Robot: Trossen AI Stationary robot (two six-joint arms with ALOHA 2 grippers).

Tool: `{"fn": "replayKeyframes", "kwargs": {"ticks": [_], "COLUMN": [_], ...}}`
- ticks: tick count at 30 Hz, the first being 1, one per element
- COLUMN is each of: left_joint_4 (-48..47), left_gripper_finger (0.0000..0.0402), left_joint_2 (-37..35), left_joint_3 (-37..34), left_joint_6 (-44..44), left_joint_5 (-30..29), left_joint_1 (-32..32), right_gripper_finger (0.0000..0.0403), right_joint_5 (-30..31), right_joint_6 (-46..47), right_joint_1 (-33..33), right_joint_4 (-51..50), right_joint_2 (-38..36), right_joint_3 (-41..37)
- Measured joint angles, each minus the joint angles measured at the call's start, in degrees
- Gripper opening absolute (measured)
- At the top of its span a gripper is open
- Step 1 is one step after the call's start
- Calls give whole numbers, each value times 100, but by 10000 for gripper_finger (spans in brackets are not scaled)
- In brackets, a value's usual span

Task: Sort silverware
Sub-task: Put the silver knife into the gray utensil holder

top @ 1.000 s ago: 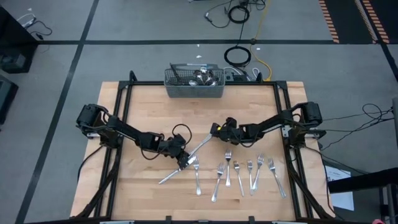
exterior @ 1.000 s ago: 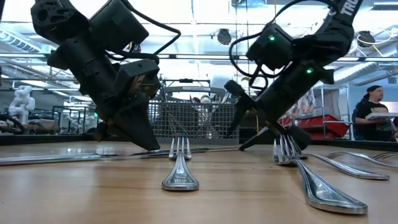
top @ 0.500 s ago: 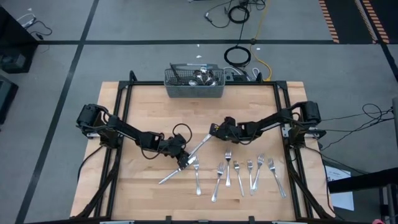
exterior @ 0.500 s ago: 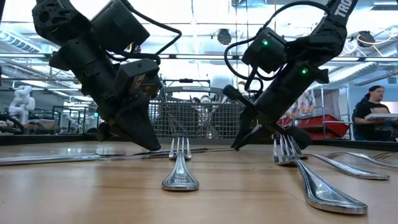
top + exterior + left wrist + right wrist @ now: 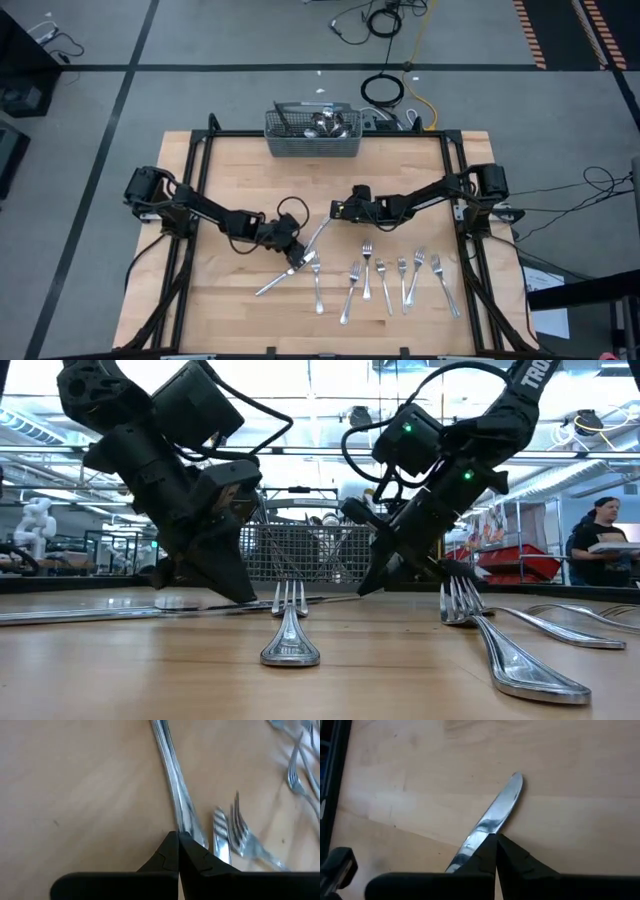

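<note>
The left gripper (image 5: pixel 292 262) is shut on the table knife (image 5: pixel 300 256) at its handle end, beside a lone fork (image 5: pixel 317 283). The right gripper (image 5: pixel 336 211) is closing tight on the knife's blade end (image 5: pixel 507 796), far from the row of forks (image 5: pixel 400 275) lying near right. To hand over cleanly, one gripper should be releasing before the other pulls. The mesh basket (image 5: pixel 312 145) at the far edge is hiding most of its silverware, and the contact points are hard to make out.

Black jointed arms, looping cables
</note>
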Motion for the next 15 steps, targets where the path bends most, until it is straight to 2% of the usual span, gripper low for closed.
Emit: {"fn": "replayKeyframes", "kwargs": {"ticks": [9, 12, 15], "left_joint_4": [111, 487, 879], "left_gripper_finger": [24, 26, 11], "left_joint_2": [-2, 0, -2], "left_joint_3": [0, -2, 0], "left_joint_6": [-13, 133, 218], "left_joint_5": [-217, 103, 437], "left_joint_1": [733, 978, 1129], "right_gripper_finger": [0, 0, 0], "right_joint_5": [-82, -82, -59], "right_joint_6": [-213, -237, -237], "right_joint_1": [2, 2, 4], "right_joint_4": [50, 55, 58], "right_joint_2": [-14, -20, -21], "right_joint_3": [4, 9, 11]}}
